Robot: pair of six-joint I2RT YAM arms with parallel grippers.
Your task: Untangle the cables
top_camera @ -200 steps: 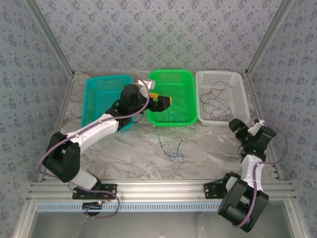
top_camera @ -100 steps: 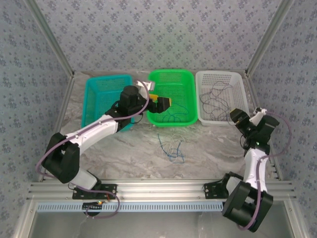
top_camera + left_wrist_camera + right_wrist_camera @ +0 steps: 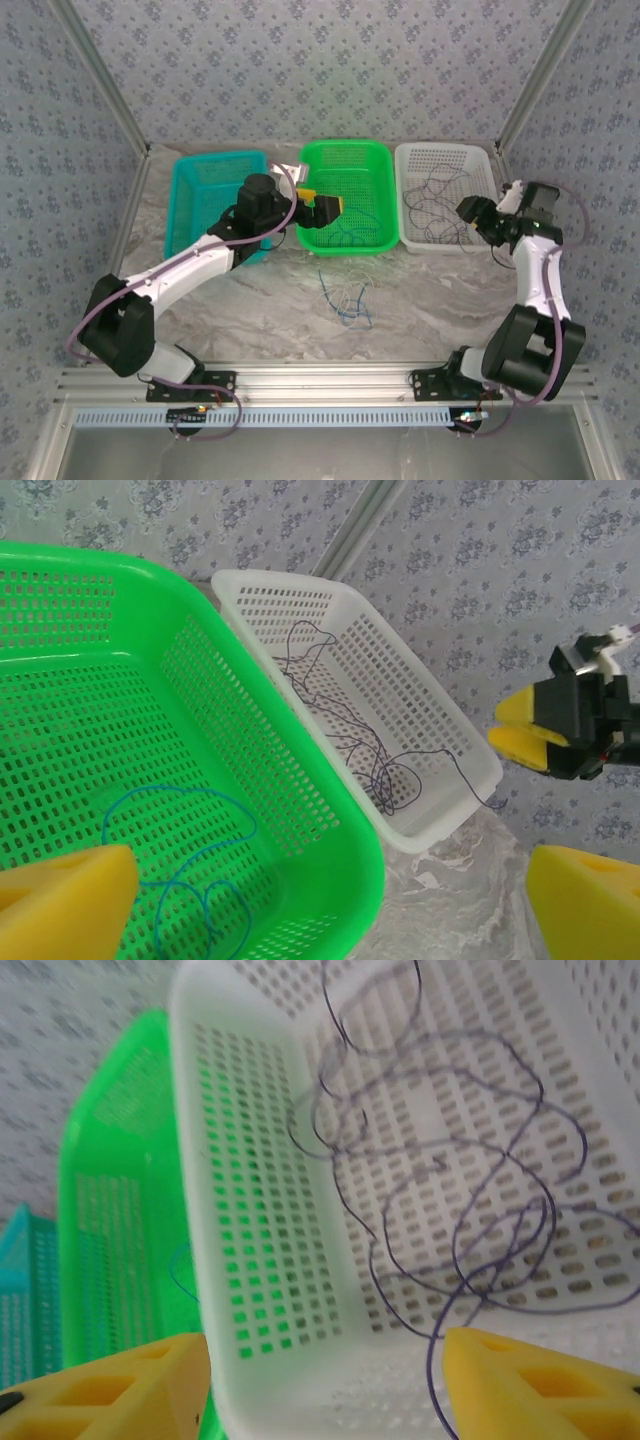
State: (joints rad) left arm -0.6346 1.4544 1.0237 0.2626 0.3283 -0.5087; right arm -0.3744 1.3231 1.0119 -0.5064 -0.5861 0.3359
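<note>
Left gripper: jaws released, above green basket, which contains 1 blue cable. Right gripper: jaws apart, grasping nothing, at white basket, which contains 1 dark cable. Cable tangle lies on table.

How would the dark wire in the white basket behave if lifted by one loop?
Probably floppy: the dark wire lies in loose, irregular loops in the white basket, so it should droop and trail. It looks very thin, so likely light and prone to slipping from a pinch. Its crossing loops may drag along together.
</note>
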